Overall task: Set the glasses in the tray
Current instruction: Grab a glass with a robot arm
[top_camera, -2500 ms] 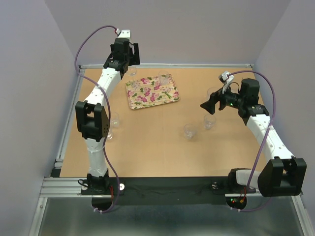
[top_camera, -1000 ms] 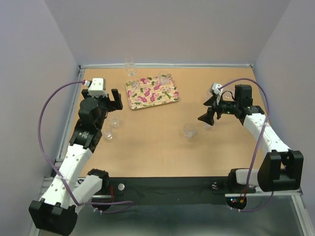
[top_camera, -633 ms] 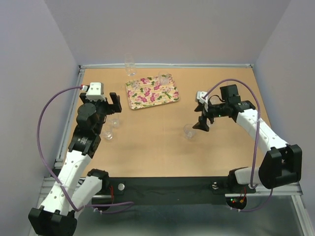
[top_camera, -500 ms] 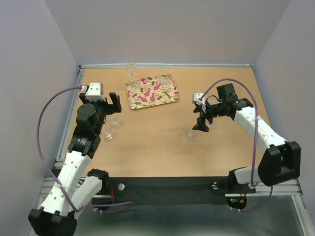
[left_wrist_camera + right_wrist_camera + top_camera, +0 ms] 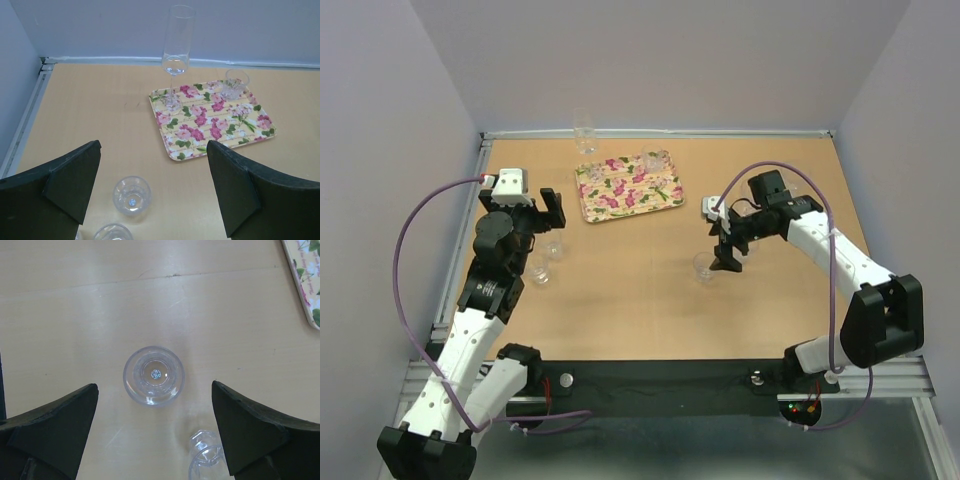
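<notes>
1. A small clear round tumbler [image 5: 154, 375] stands upright on the tan wooden table [image 5: 75, 290]. It sits squarely in the gap between the fingers of the right tool [image 5: 154, 385], which hangs over it, spread wide and empty.
2. A clear faceted glass [image 5: 206, 459] stands just beside the tumbler, on the side of one finger. The descent looks best made straight down, so that this finger slips between the two glasses without knocking either.
3. Smooth glass is likely to slip. A gentle squeeze below the rim, then a lift well clear of the table before any sideways travel, seems the safe order.
4. The cream rectangular tray with pink flowers and green leaves [image 5: 628, 188] lies well apart, toward the far left. It already carries a tall clear flute [image 5: 176, 55] at one corner and a small cut-glass tumbler [image 5: 235, 84] at another. Its bare middle is the obvious landing spot.
5. The left tool [image 5: 153, 144], also spread and empty, hovers above another clear tumbler [image 5: 131, 195] near the table's left edge. The two arms would do well to take turns over the tray.
</notes>
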Robot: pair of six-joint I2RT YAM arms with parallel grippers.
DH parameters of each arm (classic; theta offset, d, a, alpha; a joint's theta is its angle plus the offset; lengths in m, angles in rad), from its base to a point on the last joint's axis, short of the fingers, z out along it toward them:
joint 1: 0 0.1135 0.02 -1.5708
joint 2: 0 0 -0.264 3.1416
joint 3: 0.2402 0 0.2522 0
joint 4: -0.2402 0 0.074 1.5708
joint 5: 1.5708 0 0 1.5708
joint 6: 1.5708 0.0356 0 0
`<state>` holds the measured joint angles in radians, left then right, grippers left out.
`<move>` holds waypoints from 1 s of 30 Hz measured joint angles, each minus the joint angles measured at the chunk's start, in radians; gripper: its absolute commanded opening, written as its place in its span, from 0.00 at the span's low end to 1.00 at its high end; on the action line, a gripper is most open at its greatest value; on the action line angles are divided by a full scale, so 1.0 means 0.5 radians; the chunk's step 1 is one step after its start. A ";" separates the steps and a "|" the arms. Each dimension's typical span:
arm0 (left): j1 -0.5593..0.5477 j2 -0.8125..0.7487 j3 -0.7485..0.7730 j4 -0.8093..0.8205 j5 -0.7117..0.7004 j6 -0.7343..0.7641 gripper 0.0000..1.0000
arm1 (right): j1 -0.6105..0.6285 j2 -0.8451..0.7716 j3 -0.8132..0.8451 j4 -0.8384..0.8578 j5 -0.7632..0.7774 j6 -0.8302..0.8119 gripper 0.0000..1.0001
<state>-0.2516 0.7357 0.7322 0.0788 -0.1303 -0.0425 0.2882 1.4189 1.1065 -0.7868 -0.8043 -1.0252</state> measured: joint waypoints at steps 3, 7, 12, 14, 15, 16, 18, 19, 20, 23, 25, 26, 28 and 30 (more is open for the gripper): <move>0.000 0.000 0.000 0.000 -0.005 0.000 0.99 | 0.003 0.002 0.005 -0.024 0.007 -0.005 0.99; 0.000 -0.022 -0.009 -0.001 -0.014 0.000 0.99 | 0.005 0.010 0.040 -0.045 0.017 -0.012 0.99; 0.000 -0.056 -0.009 0.001 -0.018 0.000 0.99 | 0.005 0.010 0.050 -0.065 0.031 -0.014 0.99; 0.000 -0.066 -0.009 0.001 -0.018 -0.001 0.99 | 0.005 0.010 0.050 -0.079 0.043 -0.014 0.99; 0.000 -0.069 -0.009 0.002 -0.016 -0.005 0.99 | 0.005 0.011 0.050 -0.088 0.053 -0.014 0.99; 0.000 -0.072 -0.009 0.002 -0.010 -0.008 0.99 | 0.005 0.010 0.050 -0.089 0.060 -0.014 0.99; 0.000 -0.076 -0.009 0.002 -0.002 -0.014 0.99 | 0.005 0.010 0.050 -0.093 0.078 -0.014 0.99; 0.000 -0.078 -0.009 0.002 0.003 -0.019 0.99 | 0.005 0.010 0.050 -0.097 0.091 -0.014 0.99; 0.000 -0.080 -0.009 0.002 0.005 -0.021 0.99 | 0.005 0.010 0.050 -0.098 0.094 -0.014 0.99; 0.000 -0.096 -0.009 0.002 0.009 -0.029 0.99 | 0.005 0.010 0.050 -0.104 0.111 -0.014 0.99; 0.000 -0.105 -0.009 0.003 0.011 -0.032 0.99 | 0.005 0.009 0.050 -0.104 0.122 -0.014 0.99; 0.000 -0.106 -0.009 0.004 0.011 -0.034 0.99 | 0.005 0.007 0.050 -0.105 0.127 -0.014 0.99; 0.000 -0.107 -0.009 0.008 0.011 -0.035 0.99 | 0.005 0.002 0.050 -0.106 0.129 -0.015 0.99; 0.000 -0.106 -0.009 0.008 0.009 -0.035 0.99 | 0.005 0.001 0.050 -0.107 0.128 -0.017 0.99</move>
<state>-0.2516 0.6827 0.7277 0.0830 -0.1257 -0.0601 0.2905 1.4193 1.1313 -0.8402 -0.7403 -1.0336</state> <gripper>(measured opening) 0.985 0.992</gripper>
